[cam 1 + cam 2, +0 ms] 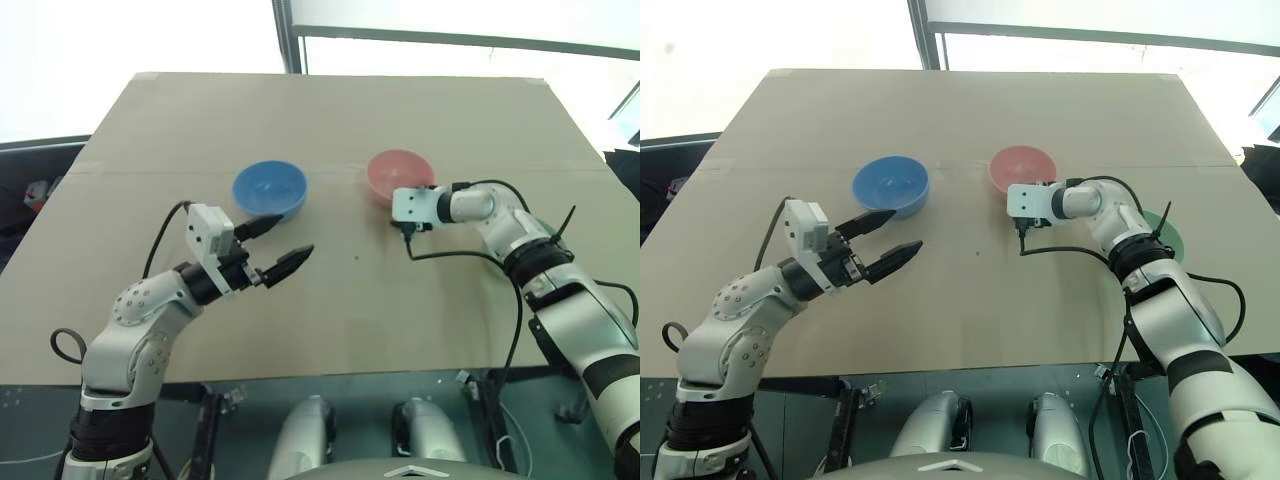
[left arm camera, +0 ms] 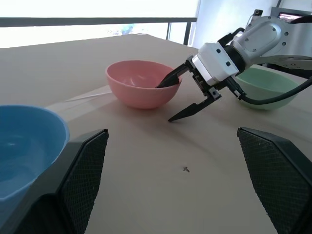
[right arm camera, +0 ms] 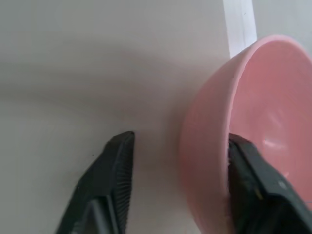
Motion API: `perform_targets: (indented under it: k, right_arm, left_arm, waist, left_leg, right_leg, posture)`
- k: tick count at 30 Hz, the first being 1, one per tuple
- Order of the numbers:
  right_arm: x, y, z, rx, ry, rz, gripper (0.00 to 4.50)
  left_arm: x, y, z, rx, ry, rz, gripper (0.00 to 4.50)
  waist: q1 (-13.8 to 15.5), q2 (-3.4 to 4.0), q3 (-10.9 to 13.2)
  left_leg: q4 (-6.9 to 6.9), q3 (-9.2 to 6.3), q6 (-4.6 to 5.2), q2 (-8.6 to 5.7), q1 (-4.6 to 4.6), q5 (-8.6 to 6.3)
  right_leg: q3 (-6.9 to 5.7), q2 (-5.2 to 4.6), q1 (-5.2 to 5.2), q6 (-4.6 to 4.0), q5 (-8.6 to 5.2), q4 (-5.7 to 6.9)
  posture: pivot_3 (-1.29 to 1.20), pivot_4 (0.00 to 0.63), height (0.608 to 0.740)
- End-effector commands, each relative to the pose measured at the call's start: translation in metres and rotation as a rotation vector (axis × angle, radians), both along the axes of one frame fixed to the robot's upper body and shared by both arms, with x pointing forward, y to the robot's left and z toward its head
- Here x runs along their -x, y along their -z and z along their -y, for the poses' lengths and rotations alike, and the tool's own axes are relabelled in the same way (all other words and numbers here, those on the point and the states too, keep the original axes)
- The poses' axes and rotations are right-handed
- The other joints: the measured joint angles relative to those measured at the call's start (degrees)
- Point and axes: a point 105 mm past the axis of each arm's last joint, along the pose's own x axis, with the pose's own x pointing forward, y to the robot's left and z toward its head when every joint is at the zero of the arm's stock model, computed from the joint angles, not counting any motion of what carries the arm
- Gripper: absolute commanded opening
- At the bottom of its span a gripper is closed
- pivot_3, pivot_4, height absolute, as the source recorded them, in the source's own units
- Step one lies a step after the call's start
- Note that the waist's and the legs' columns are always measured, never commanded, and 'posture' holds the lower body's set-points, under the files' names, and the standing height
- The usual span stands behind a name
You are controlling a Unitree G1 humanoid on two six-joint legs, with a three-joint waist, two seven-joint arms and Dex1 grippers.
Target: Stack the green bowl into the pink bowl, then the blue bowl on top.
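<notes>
The pink bowl (image 1: 398, 172) stands upright right of centre on the table. My right gripper (image 2: 164, 103) is open astride its near rim, with one finger (image 3: 253, 170) inside the bowl and the other finger (image 3: 114, 165) outside, apart from the wall. The blue bowl (image 1: 270, 188) sits left of the pink one. Just in front of it my left gripper (image 1: 295, 234) hovers open and empty. The green bowl (image 1: 1167, 237) rests at the right, partly hidden behind my right arm, and its near side (image 2: 265, 87) is seen past the right wrist.
All three bowls stand on a brown cardboard-covered table (image 1: 350, 110), whose front edge (image 1: 300, 375) runs just before my arms. A black cable (image 1: 470, 255) hangs from my right wrist over the tabletop. A tiny speck (image 2: 185, 169) lies between the grippers.
</notes>
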Motion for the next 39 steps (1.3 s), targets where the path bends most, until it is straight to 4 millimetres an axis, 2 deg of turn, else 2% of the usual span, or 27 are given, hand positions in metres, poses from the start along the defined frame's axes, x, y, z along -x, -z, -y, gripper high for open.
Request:
perform_targets:
  k: [1, 3, 7, 9, 12, 16, 19, 21, 22, 23, 25, 26, 27, 30, 34, 39]
  right_arm:
    - [-0.006, -0.022, -0.005, 0.019, -0.040, 0.093, 0.59]
    - [-0.006, -0.024, -0.005, 0.018, -0.047, 0.106, 0.09]
    - [-0.003, -0.030, -0.006, -0.009, -0.067, 0.104, 0.09]
    - [0.006, -0.036, -0.012, -0.107, -0.089, 0.054, 0.09]
    - [0.041, -0.040, -0.020, -0.226, -0.162, -0.081, 0.09]
    - [0.102, -0.022, -0.012, -0.179, -0.219, -0.245, 0.09]
    - [0.122, -0.006, -0.009, -0.161, -0.164, -0.300, 0.09]
    - [0.122, 0.005, -0.001, -0.127, -0.098, -0.307, 0.80]
    - [0.123, 0.008, 0.000, -0.126, -0.077, -0.320, 0.95]
    - [0.124, 0.008, 0.001, -0.139, -0.059, -0.331, 1.35]
    - [0.122, 0.000, 0.000, -0.184, -0.028, -0.295, 2.13]
    - [0.120, -0.006, 0.002, -0.209, -0.009, -0.268, 2.27]
    - [0.119, -0.013, 0.007, -0.232, 0.014, -0.233, 2.79]
    - [0.122, -0.031, 0.023, -0.303, 0.072, -0.201, 2.79]
    - [0.140, -0.058, 0.058, -0.442, 0.214, -0.181, 2.79]
    - [0.147, -0.061, 0.107, -0.499, 0.452, -0.128, 2.79]
  left_arm:
    - [0.007, -0.014, 0.000, -0.001, -0.006, 0.056, 4.50]
    - [0.009, -0.013, 0.000, -0.001, -0.009, 0.054, 4.50]
    - [0.009, -0.011, 0.000, 0.006, -0.008, 0.052, 4.50]
    - [0.009, -0.010, 0.001, 0.013, -0.006, 0.047, 4.50]
    - [0.009, -0.007, 0.002, 0.013, 0.000, 0.041, 4.50]
    - [0.011, -0.004, 0.004, 0.006, 0.037, 0.036, 4.50]
    - [0.014, -0.001, 0.006, -0.012, 0.086, 0.037, 4.50]
    - [0.016, 0.000, 0.008, -0.022, 0.123, 0.039, 4.50]
    - [0.017, 0.001, 0.010, -0.022, 0.138, 0.038, 4.50]
    - [0.018, 0.001, 0.011, -0.020, 0.152, 0.036, 4.50]
    - [0.021, 0.002, 0.013, -0.019, 0.191, 0.031, 4.50]
    - [0.022, 0.003, 0.014, -0.016, 0.216, 0.027, 4.50]
    - [0.023, 0.003, 0.015, -0.013, 0.230, 0.026, 4.50]
    - [0.026, 0.004, 0.017, -0.023, 0.284, 0.024, 4.50]
    - [0.029, 0.003, 0.020, -0.017, 0.341, 0.030, 4.50]
    - [0.027, 0.003, 0.023, -0.008, 0.365, 0.035, 4.50]
  waist:
    - [-0.1, 0.00, 0.0]
    - [-0.2, 0.01, 0.0]
    - [-0.1, 0.03, 0.0]
    - [-0.1, 0.04, 0.0]
    - [0.1, 0.03, 0.0]
    - [1.1, 0.09, 0.1]
    - [1.2, 0.09, 0.0]
    - [0.9, 0.08, 0.0]
    - [0.8, 0.08, 0.0]
    - [0.7, 0.06, 0.0]
    - [0.7, 0.03, 0.0]
    - [0.7, 0.03, 0.0]
    - [0.7, 0.04, 0.0]
    - [1.2, 0.04, 0.0]
    - [2.3, 0.02, 0.0]
    - [1.8, 0.00, 0.0]
  left_leg:
    - [-0.02, 0.00, -0.03, 0.01, 0.02, 0.02]
    - [-0.05, 0.02, -0.03, 0.01, 0.03, 0.02]
    - [-0.10, 0.02, -0.03, 0.01, -0.01, 0.02]
    - [-0.10, 0.00, -0.03, 0.01, -0.03, 0.02]
    - [-0.11, -0.07, -0.03, 0.06, -0.07, 0.02]
    - [-0.10, -0.21, -0.01, 0.02, -0.20, 0.01]
    - [-0.05, -0.14, 0.01, 0.01, -0.17, -0.01]
    - [-0.02, -0.04, -0.01, 0.01, -0.01, 0.00]
    - [-0.01, -0.03, -0.01, 0.01, 0.05, 0.00]
    - [0.00, -0.02, -0.01, 0.01, 0.08, 0.00]
    - [0.01, -0.04, -0.01, 0.02, 0.08, 0.00]
    - [0.01, -0.04, -0.01, 0.02, 0.08, 0.00]
    - [0.00, -0.04, 0.00, 0.03, 0.04, 0.00]
    - [-0.01, -0.06, 0.02, 0.01, -0.07, -0.01]
    - [0.00, -0.11, 0.09, -0.01, -0.18, -0.05]
    - [0.01, -0.09, 0.10, 0.01, -0.08, -0.06]
  right_leg:
    - [0.02, 0.03, -0.02, -0.01, 0.00, 0.05]
    - [0.03, 0.03, -0.03, -0.01, 0.00, 0.05]
    - [0.03, 0.03, -0.03, -0.01, 0.00, 0.17]
    - [0.01, 0.03, -0.03, -0.01, 0.00, 0.15]
    - [-0.05, 0.02, -0.01, -0.01, 0.00, 0.12]
    - [-0.20, -0.05, 0.00, 0.00, 0.00, 0.06]
    - [-0.17, -0.05, 0.00, 0.00, 0.00, 0.00]
    - [-0.06, -0.01, 0.01, -0.01, 0.00, 0.04]
    - [-0.04, 0.00, 0.02, -0.01, 0.00, 0.11]
    - [-0.02, 0.00, 0.02, -0.01, 0.00, 0.15]
    - [-0.01, 0.00, 0.01, -0.02, 0.00, 0.19]
    - [-0.01, 0.00, 0.01, -0.02, 0.00, 0.18]
    - [0.00, 0.00, -0.02, -0.02, -0.01, 0.18]
    - [-0.02, -0.01, -0.05, -0.02, 0.00, 0.12]
    - [-0.11, -0.04, -0.03, -0.01, 0.00, -0.07]
    - [-0.08, -0.03, 0.02, -0.01, 0.00, -0.03]
  posture:
    - [0.00, 0.150, 0.740]
    - [0.00, 0.150, 0.740]
    - [0.00, 0.150, 0.740]
    - [0.00, 0.150, 0.740]
    - [0.00, 0.150, 0.740]
    - [0.00, 0.150, 0.740]
    - [0.00, 0.150, 0.740]
    - [0.00, 0.150, 0.740]
    - [0.00, 0.150, 0.740]
    - [0.00, 0.150, 0.740]
    - [0.00, 0.150, 0.740]
    - [0.00, 0.150, 0.740]
    - [0.00, 0.150, 0.740]
    - [0.00, 0.150, 0.740]
    - [0.00, 0.150, 0.740]
    - [0.00, 0.150, 0.740]
